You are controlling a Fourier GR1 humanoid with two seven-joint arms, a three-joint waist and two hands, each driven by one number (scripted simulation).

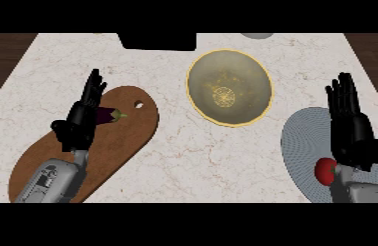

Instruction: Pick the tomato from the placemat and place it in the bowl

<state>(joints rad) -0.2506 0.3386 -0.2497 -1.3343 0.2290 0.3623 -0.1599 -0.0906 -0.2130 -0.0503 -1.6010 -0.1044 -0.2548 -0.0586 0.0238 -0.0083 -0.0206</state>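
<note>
A red tomato [325,172] lies on the grey round placemat [304,140] at the right, partly hidden behind my right hand [351,130]. That hand stands open just right of and above the tomato, fingers straight and pointing away from me. The yellow-rimmed bowl [229,87] sits in the middle of the counter, up and left of the placemat, with nothing inside. My left hand [80,121] is open over the wooden cutting board [111,145] at the left, fingers straight.
A small purple eggplant [108,115] lies on the cutting board beside my left hand. A black block [158,41] sits at the counter's far edge, with a grey round object [256,35] farther right. Dark wood borders the marble counter [184,155] on both sides.
</note>
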